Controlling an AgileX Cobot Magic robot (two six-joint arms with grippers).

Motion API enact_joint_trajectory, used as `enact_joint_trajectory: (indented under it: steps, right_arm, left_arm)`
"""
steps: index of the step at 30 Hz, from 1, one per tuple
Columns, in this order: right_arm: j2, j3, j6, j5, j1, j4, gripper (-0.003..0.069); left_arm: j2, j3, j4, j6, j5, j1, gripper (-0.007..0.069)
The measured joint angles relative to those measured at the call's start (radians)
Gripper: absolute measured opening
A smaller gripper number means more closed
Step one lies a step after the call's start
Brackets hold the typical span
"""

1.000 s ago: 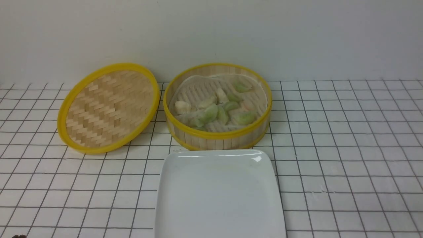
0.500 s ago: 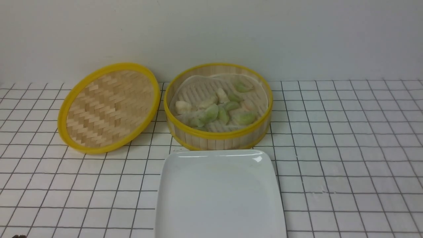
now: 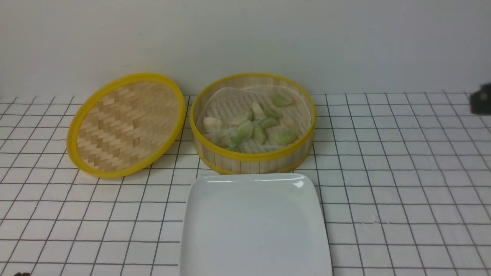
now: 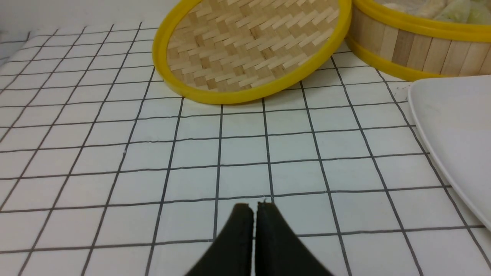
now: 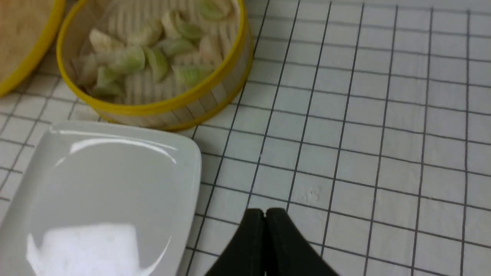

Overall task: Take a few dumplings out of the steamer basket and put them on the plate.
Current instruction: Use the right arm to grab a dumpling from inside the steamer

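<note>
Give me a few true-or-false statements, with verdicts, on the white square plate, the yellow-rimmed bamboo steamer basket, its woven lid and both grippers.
1. The glossy white square plate holds no dumplings. True.
2. The flat woven yellow-rimmed lid covers the round bamboo steamer basket. False: it lies tilted beside the basket, on the robot's left.
3. The right gripper is shut on a dumpling. False: its jaws are shut with nothing between them.
4. The pale green and whitish crescent dumplings all lie inside the basket. True.
5. The left gripper is shut and holds nothing. True.
</note>
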Motion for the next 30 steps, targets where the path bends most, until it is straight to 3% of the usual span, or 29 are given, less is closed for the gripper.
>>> enact_joint_trajectory:
  steps: [6, 15, 20, 26, 30]
  right_arm:
    - [0.364, -0.336, -0.010, 0.142, 0.096, 0.002, -0.0013]
    - [0.753, -0.754, 0.089, 0.150, 0.265, -0.071, -0.0010]
    - [0.971, -0.968, 0.120, 0.151, 0.312, -0.135, 0.0002]
    - [1.219, -1.197, 0.119, 0.151, 0.316, -0.198, 0.0080]
    - [1.337, -1.287, 0.126, 0.151, 0.316, -0.256, 0.0211]
  left_arm:
    - [0.000, 0.000, 0.000, 0.000, 0.000, 0.000, -0.0006]
    - [0.000, 0.000, 0.000, 0.000, 0.000, 0.000, -0.0006]
    - [0.000, 0.000, 0.000, 0.000, 0.000, 0.000, -0.0006]
    - [0.000, 0.000, 0.000, 0.000, 0.000, 0.000, -0.0006]
    - [0.000, 0.000, 0.000, 0.000, 0.000, 0.000, -0.0006]
